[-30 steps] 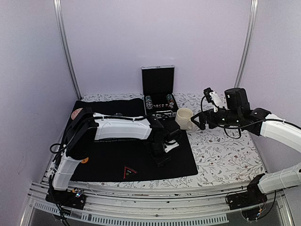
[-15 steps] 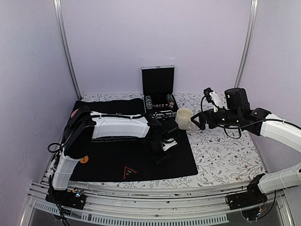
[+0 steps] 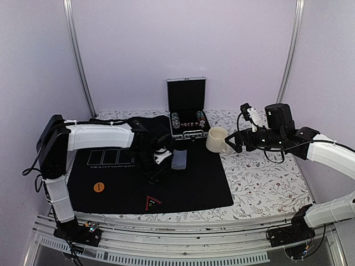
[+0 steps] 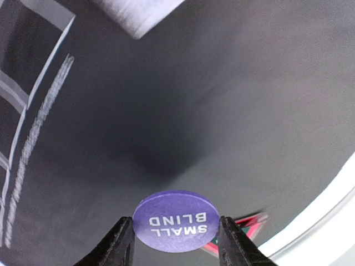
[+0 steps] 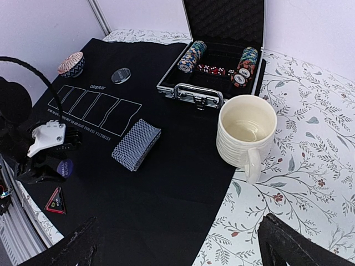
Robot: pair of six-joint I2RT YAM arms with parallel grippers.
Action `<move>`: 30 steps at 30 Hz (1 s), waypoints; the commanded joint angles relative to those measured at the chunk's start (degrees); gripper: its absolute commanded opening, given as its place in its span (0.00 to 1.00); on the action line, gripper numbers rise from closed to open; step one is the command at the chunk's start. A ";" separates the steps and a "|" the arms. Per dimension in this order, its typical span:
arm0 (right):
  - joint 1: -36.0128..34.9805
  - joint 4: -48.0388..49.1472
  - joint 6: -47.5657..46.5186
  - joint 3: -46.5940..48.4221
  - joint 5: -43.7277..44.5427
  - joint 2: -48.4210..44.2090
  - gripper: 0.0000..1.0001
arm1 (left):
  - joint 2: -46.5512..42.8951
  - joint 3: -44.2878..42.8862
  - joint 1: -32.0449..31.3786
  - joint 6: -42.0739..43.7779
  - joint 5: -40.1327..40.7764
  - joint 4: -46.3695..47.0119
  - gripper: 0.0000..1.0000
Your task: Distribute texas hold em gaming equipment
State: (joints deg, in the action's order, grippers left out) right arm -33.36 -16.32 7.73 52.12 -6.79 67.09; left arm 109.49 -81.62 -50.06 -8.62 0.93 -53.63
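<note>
My left gripper is shut on a purple button marked SMALL BLIND and holds it just above the black mat. In the top view this gripper is left of the blue-grey-backed card deck. In the right wrist view the purple button sits in the gripper, left of the deck. An orange button lies on the mat's left part. A black button lies near the mat's far edge. Poker chips stand in the open case. My right gripper is open and empty, hovering near the mug.
A cream mug stands at the mat's right edge; it also shows in the right wrist view. A round patterned stack sits at the mat's far left corner. A red-edged triangular button lies near the mat's front. The tablecloth is floral.
My left arm has swung left from the middle of the mat, carrying the purple button. The card deck it covered now shows. The right arm has not moved.
</note>
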 commanded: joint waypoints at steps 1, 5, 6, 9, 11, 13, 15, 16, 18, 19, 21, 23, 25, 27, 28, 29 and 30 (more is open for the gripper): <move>-0.21 0.11 0.40 0.95 -0.89 -0.10 0.99 | -3.78 7.10 3.27 -1.69 0.05 2.98 0.51; -0.24 0.26 0.70 1.44 -1.22 0.47 0.99 | -3.82 9.62 4.42 -1.68 -1.07 4.90 0.51; -0.21 0.31 0.78 1.54 -1.33 0.57 0.99 | -3.60 9.97 4.43 -1.60 -1.36 5.16 0.51; -0.21 0.17 1.13 1.53 -1.41 0.51 0.99 | -2.94 10.64 4.37 -1.56 -2.27 6.46 0.51; -0.21 0.03 1.19 1.56 -1.35 0.55 0.99 | -2.51 10.61 4.36 -1.40 -2.54 6.90 0.51; -0.21 -0.03 1.30 1.72 -1.37 0.59 0.99 | -2.08 10.55 4.39 -1.27 -2.68 7.19 0.52; -0.21 -0.14 1.37 1.99 -1.31 0.66 0.99 | -1.76 10.37 4.42 -1.10 -2.73 7.35 0.53; -0.21 -0.12 1.40 2.11 -1.31 0.67 0.99 | -1.66 10.35 4.37 -1.01 -2.75 7.31 0.55; -0.21 -0.16 1.54 2.56 -1.36 0.88 0.99 | -1.72 10.35 4.38 -0.71 -2.69 7.42 0.61; -0.21 -0.20 1.49 2.77 -1.38 0.97 0.99 | -1.77 10.35 4.38 -0.63 -2.68 7.48 0.63; -0.21 -0.41 1.35 3.25 -1.45 1.25 0.99 | -2.05 10.35 4.36 -0.38 -2.78 7.71 0.66; -0.21 -0.62 1.24 3.86 -1.25 1.60 0.99 | -2.38 10.14 4.42 -0.22 -2.49 7.89 0.70; -0.21 -0.90 1.15 4.60 -1.42 2.00 0.99 | -2.99 9.73 4.40 0.04 -2.05 7.84 0.73; -0.23 -1.18 1.17 5.28 -1.68 2.43 0.99 | -4.02 9.16 4.45 0.27 -1.95 7.84 0.75; -0.23 -1.31 1.22 5.75 -1.85 2.65 0.99 | -4.74 8.86 4.46 0.33 -1.83 7.84 0.76; -0.21 -1.43 1.36 6.12 -1.96 2.95 0.99 | -5.48 8.52 4.46 0.47 -1.83 7.84 0.77; -0.25 -1.56 1.54 6.53 -2.07 3.23 0.99 | -6.31 8.24 4.52 0.64 -1.78 7.87 0.77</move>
State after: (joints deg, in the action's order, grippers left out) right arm -33.36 -16.93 8.43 56.01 -8.01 69.17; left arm 106.74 -71.53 -45.98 -9.04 -0.95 -46.57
